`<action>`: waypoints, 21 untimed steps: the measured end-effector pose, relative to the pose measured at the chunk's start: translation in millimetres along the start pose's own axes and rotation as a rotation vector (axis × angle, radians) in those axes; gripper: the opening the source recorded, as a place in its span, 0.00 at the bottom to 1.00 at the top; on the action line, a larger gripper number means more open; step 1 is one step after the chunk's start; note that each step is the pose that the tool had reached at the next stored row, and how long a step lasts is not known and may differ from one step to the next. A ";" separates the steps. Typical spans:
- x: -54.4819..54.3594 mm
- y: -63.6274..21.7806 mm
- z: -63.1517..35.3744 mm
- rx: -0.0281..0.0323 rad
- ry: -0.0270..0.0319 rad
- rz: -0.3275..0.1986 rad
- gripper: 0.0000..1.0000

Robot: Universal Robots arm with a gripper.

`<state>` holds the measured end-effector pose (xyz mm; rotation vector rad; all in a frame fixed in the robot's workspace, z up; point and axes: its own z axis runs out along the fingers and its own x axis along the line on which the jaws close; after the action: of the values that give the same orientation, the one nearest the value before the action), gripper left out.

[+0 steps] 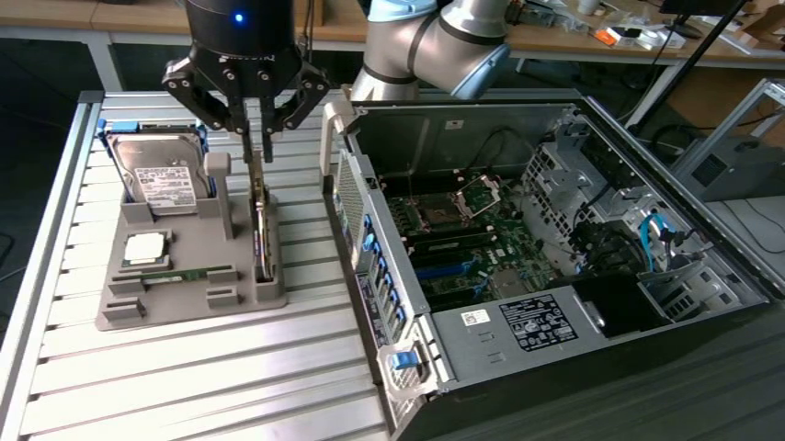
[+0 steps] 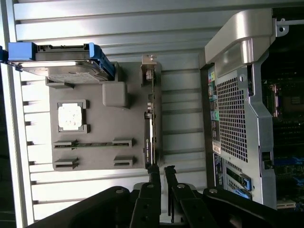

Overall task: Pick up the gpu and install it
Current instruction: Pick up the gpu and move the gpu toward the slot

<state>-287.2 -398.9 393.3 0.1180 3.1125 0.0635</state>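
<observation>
The gpu (image 1: 261, 234) is a thin tan-brown card with a silvery edge. It stands on its long edge in a slot along the grey holder tray (image 1: 184, 299), on the side nearest the computer case. In the wrist view the gpu (image 2: 152, 114) runs along the tray's edge. My gripper (image 1: 260, 152) hangs above the card's nearer part. Its fingertips (image 2: 155, 170) stand slightly apart and hold nothing. The gripper (image 2: 162, 170) is open by a narrow gap, roughly in line with the card.
On the same tray are a silver hard drive (image 1: 165, 179) in a blue bracket, a processor chip (image 1: 145, 246) and a green memory stick (image 1: 184, 274). The open computer case (image 1: 552, 248) lies on the exterior view's right, its motherboard (image 1: 472, 243) exposed. The slatted table (image 1: 184, 386) extends toward the front.
</observation>
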 end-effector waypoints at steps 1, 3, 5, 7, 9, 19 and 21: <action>0.0 0.0 0.0 0.0000 -0.0001 0.000 0.24; 0.0 0.0 0.0 0.0000 -0.0001 0.000 0.36; 0.0 0.0 0.0 0.0000 -0.0001 0.000 0.48; 0.0 0.0 0.0 0.0000 0.0000 0.000 0.48; 0.1 -0.1 1.1 -0.0001 -0.0001 0.000 0.48; 0.8 -0.3 5.0 0.0000 0.0000 0.000 0.48; 0.8 -0.3 5.6 0.0000 0.0000 0.000 0.48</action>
<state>-287.9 -398.9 387.7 0.1179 3.1125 0.0635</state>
